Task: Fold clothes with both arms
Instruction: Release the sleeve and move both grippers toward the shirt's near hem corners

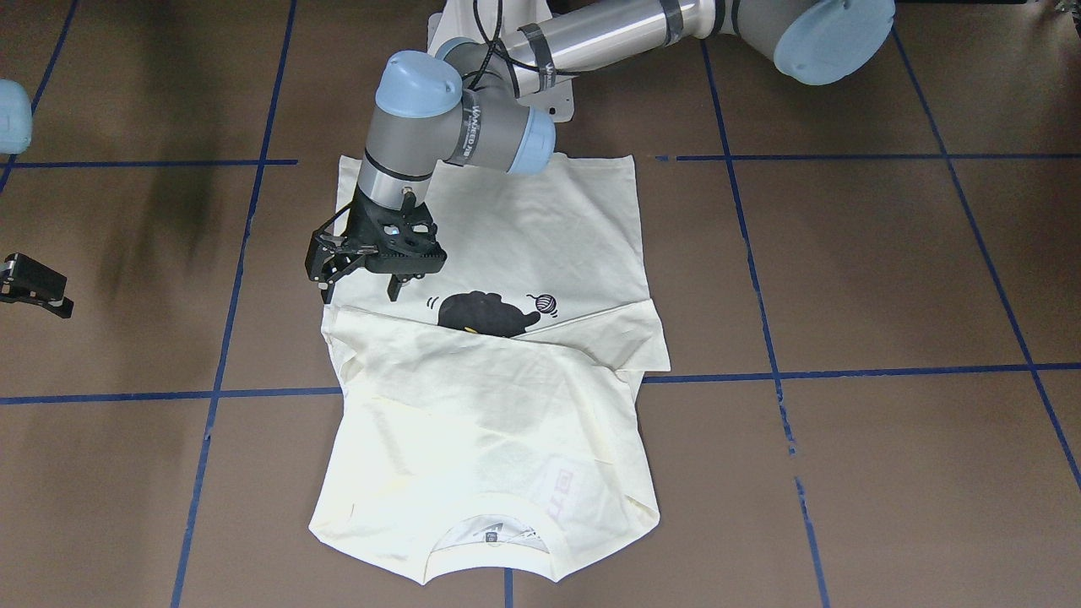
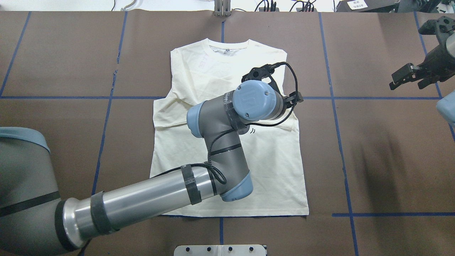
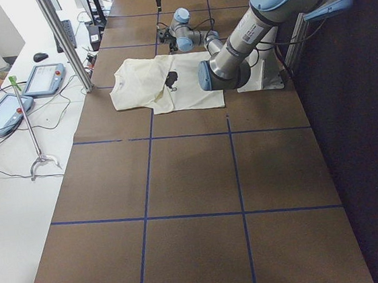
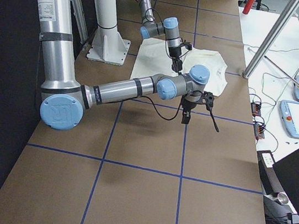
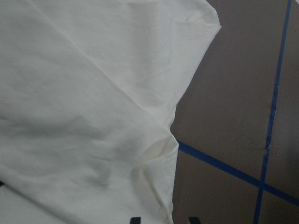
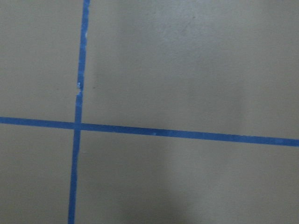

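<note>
Overhead exterior view: a cream T-shirt (image 2: 270,170) lies flat in the middle of a brown table (image 2: 391,160), collar pointing away from me, sleeves tucked in. Seen from the camera facing me, a plain folded layer covers part of a black cat print (image 1: 486,311), with a small yarn ball print (image 1: 547,304) beside it. My left gripper (image 1: 360,291) hangs low over the shirt's edge on my right side, close to the fold, its fingers spread and holding nothing. My right gripper (image 2: 408,83) is well off to the side, over bare table crossed by blue tape lines (image 2: 373,97), fingers also apart and empty.
</note>
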### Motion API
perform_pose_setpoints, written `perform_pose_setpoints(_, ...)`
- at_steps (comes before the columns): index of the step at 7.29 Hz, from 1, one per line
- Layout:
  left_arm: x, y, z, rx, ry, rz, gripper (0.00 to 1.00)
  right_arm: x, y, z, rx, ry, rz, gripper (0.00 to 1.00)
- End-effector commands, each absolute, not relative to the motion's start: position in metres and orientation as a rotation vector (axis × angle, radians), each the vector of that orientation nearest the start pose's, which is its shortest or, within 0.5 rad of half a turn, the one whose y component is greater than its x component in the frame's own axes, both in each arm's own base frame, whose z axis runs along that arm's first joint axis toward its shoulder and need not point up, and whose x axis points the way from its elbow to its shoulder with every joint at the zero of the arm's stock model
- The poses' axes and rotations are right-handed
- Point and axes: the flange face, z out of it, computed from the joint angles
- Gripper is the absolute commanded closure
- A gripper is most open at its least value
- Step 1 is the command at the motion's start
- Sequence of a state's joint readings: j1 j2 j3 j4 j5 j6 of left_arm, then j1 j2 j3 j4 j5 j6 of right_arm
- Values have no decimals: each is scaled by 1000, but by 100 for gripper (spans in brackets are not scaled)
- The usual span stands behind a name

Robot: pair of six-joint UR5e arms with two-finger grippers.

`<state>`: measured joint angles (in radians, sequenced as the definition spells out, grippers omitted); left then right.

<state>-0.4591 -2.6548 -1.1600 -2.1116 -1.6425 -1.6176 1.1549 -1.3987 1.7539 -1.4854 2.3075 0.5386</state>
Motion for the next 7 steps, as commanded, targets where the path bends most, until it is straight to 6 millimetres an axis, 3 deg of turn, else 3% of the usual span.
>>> perform_pose_setpoints(1,571,-467,130,249,1097,-267,0,-244,-502,421,42,-845,-25,0)
perform_pose_setpoints(2,516,-448,164,304,1023,-172,0,-299,-469,401,40,-865,31,0)
perform_pose_setpoints(3,463,-428,176,337,973,-114,0,-347,-433,393,54,-892,67,0)
perform_pose_setpoints(4,420,-405,188,331,934,-58,0,-380,-397,395,33,-924,96,0)
perform_pose_setpoints(6,370,-376,201,327,905,-36,0,-416,-310,423,39,-911,111,0)
perform_pose_setpoints(7,365,-372,200,329,909,-34,0,-432,-278,411,31,-924,126,0)
